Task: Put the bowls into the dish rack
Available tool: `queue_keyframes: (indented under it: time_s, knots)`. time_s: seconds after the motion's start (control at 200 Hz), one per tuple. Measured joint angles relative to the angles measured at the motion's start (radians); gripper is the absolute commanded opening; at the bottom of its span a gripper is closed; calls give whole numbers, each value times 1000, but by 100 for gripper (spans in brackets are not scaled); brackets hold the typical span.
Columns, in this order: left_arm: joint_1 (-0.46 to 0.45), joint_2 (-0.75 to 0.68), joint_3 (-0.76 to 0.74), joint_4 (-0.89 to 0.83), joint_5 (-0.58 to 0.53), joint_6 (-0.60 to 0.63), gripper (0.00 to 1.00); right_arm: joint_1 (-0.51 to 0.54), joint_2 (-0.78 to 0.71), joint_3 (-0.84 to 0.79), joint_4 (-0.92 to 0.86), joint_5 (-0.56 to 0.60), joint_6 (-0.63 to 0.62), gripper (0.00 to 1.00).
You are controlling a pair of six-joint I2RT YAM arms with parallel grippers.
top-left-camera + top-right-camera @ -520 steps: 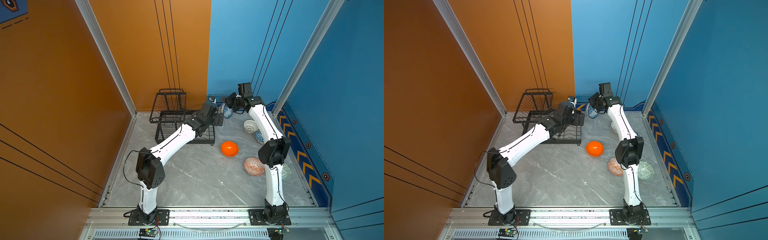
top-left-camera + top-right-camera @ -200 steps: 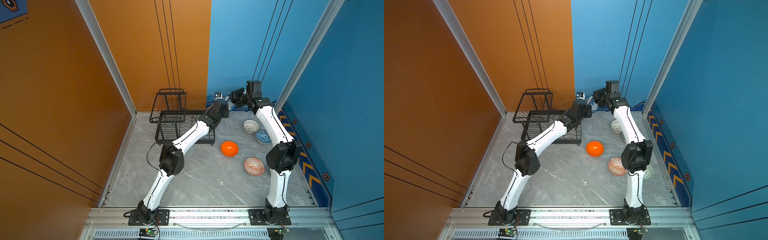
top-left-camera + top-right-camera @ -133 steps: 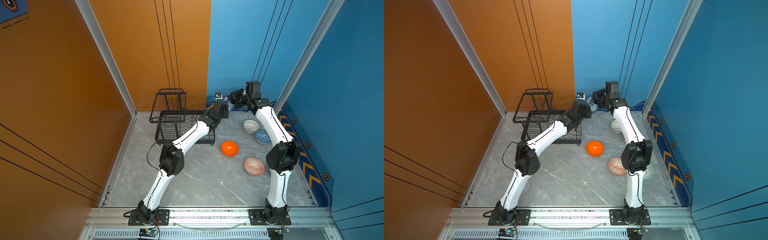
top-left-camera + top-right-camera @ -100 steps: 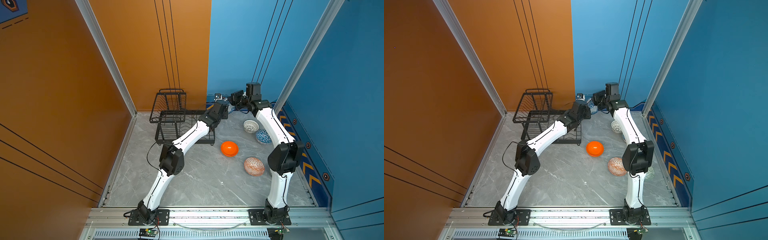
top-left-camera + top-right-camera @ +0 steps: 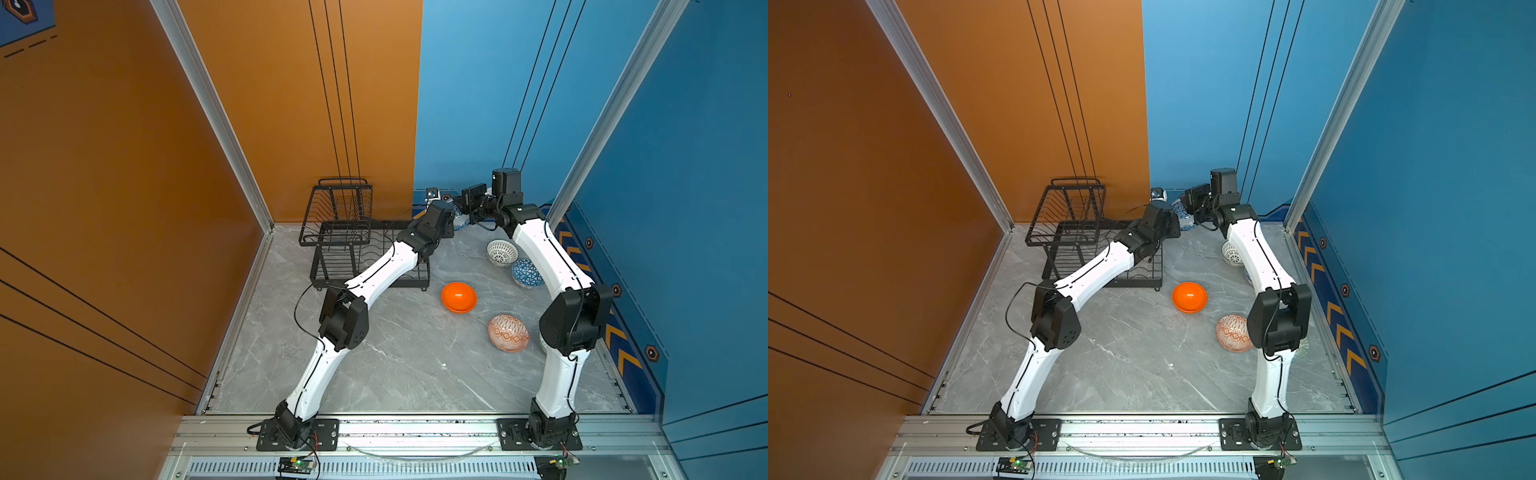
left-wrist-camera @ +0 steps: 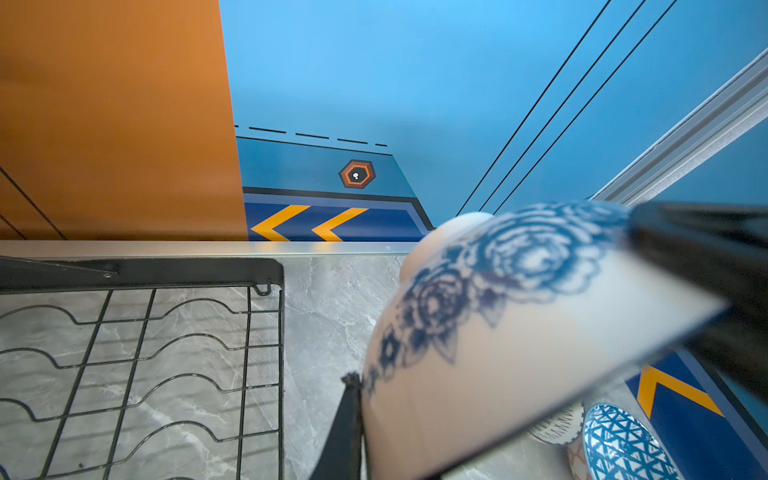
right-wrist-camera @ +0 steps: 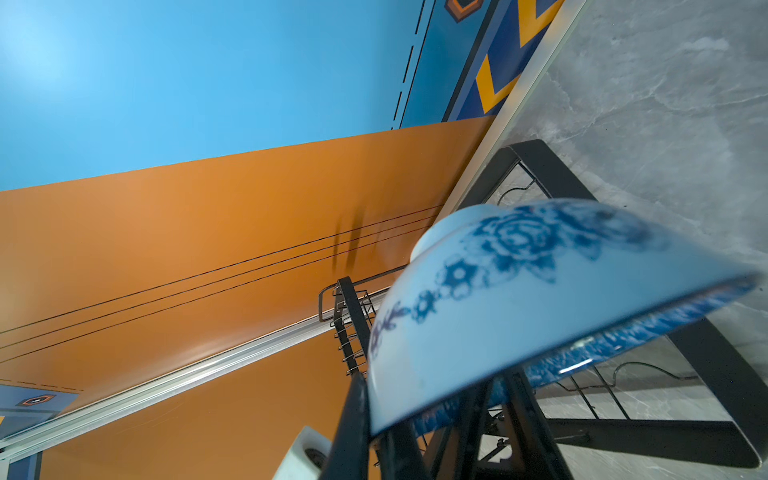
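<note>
Handover beside dish rack [image 6: 166, 272]
We have left pincer [image 6: 370, 432] and right pincer [image 7: 378, 419] both clamped on floral bowl [image 6: 519, 332] rim; glazed, rigid, likely slippery, breakable

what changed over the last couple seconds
The left arm stretched farther past the dish rack toward the back wall, and the left tool closed onto the blue-white floral bowl. The right arm shifted slightly; the right tool stays shut on that bowl, so both grip it. The rack, orange bowl, lattice bowl, triangle bowl and orange-white bowl stayed put.
</note>
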Motion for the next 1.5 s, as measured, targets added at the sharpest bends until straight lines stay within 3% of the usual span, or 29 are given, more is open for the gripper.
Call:
queue_keyframes:
  time_s: [0.24,0.771,1.501]
  knots:
    - [0,0,-1,0,-4,-1,0,-1,0,-1,0,-3,6,13]
    - [-1,0,-1,11,-72,57,0,-2,0,8,-2,-4,6,26]
    - [-12,-18,-121,71,-176,109,0,-8,0,5,-72,-1,31,35]
